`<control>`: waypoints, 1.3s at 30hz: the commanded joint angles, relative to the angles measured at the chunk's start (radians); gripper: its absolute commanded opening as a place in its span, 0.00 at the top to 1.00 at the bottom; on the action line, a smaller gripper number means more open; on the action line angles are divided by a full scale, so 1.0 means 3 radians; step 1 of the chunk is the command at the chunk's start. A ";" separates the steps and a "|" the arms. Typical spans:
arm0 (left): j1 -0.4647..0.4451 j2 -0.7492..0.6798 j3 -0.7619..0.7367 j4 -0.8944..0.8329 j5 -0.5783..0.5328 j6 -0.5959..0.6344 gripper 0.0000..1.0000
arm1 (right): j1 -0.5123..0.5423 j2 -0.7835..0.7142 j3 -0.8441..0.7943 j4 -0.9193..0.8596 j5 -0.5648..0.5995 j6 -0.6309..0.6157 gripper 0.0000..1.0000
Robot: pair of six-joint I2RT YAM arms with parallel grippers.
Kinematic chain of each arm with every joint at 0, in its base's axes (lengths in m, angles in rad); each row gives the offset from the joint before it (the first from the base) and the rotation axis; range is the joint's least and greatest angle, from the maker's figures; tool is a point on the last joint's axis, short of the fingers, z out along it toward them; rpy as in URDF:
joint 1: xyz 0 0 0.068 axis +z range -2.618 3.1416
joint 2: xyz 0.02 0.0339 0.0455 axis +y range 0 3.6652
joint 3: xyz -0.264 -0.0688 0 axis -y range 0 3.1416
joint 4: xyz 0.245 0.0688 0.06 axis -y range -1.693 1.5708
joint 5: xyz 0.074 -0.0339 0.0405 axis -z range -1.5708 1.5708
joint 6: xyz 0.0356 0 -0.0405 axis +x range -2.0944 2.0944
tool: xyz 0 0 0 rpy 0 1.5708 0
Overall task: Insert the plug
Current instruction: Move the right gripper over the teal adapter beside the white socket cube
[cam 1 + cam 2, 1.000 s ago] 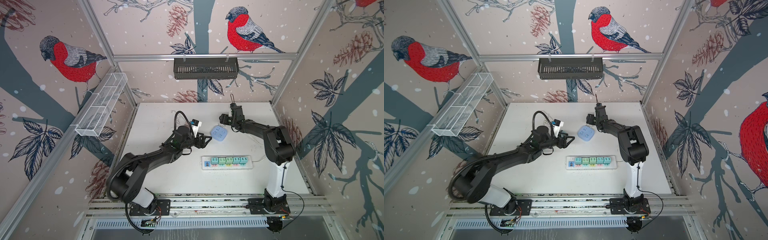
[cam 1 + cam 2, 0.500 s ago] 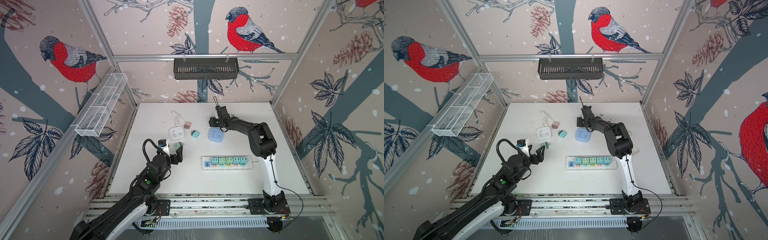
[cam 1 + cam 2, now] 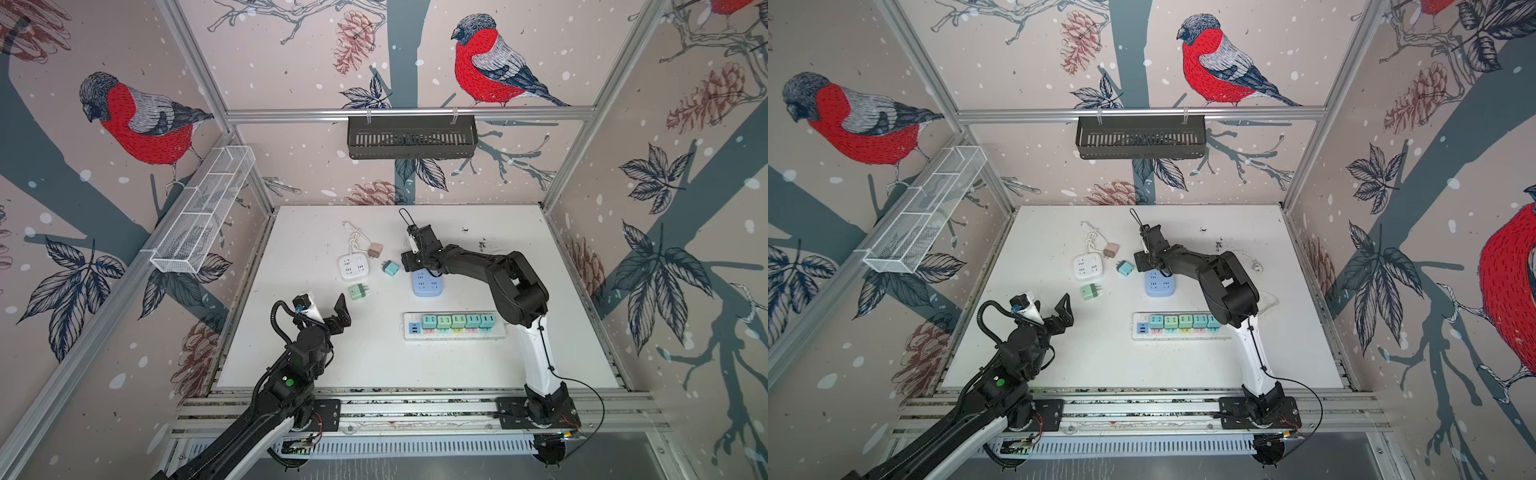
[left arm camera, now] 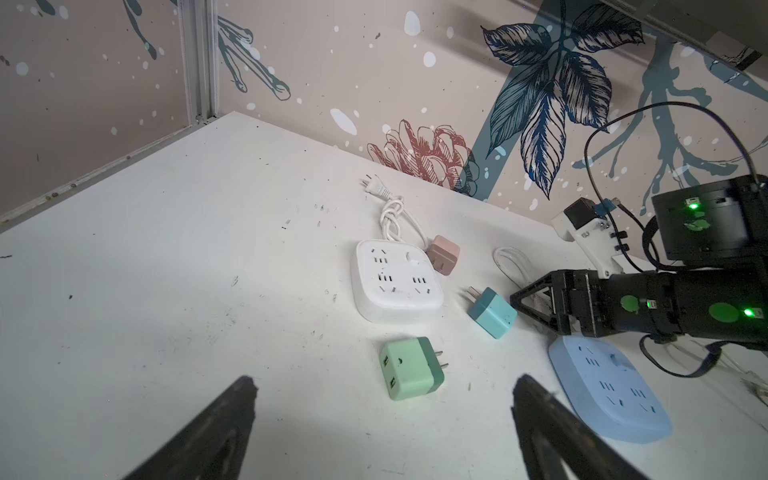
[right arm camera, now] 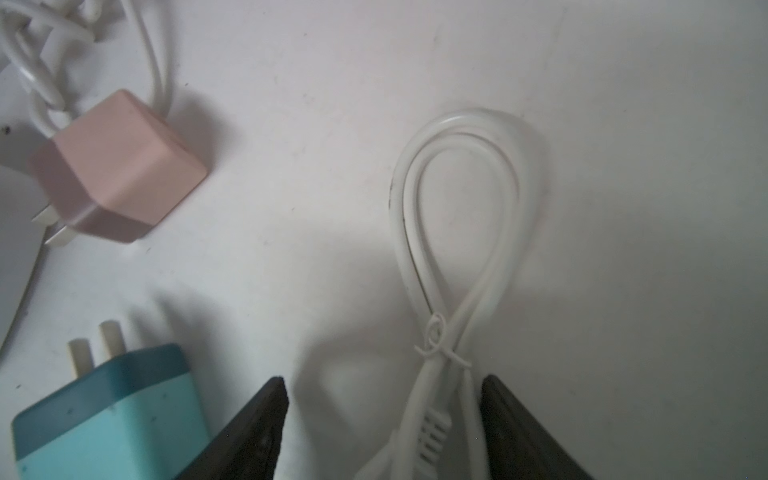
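The left tool hangs above the white desk with its black fingers spread wide, gripping nothing. Just ahead of it the mint-green cube plug lies on its side on the desk, prongs bare. It is near the white square socket block and apart from the pale blue socket block. The right tool sits low beside that blue block, fingers parted around a tied white cable bundle without pinching it. A teal cube plug lies close by.
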 commanded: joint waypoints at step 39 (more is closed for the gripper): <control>0.0000 0.0418 0.0124 0.0053 -0.0004 -0.0165 0.05 | 0.0378 -0.0188 0.0296 -0.0320 -0.0229 -0.0262 0.26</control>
